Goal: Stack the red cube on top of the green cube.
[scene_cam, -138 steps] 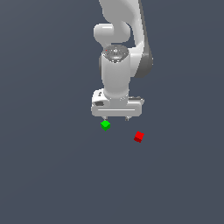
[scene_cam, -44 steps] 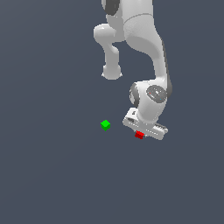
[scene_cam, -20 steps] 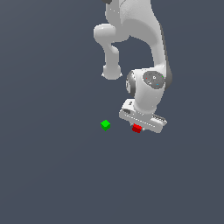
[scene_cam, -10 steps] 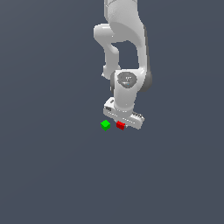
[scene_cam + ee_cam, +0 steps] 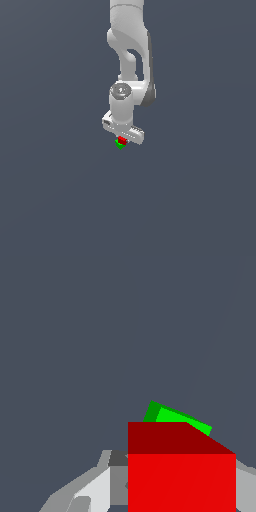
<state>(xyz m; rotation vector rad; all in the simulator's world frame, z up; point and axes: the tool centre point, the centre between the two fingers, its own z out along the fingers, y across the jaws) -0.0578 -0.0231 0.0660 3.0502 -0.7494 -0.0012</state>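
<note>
Exterior view: the pincer (image 5: pixel 122 142), gripping the red cube (image 5: pixel 122 140), has swung across from the right and now hangs over the green cube (image 5: pixel 119 145); lowering and release remain.

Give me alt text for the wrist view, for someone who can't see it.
A red cube fills the foreground, held between the gripper fingers, whose grey-white parts show on either side of it. Just beyond its far edge peeks part of a green cube, slightly rotated relative to the red one, against a plain dark grey surface.
</note>
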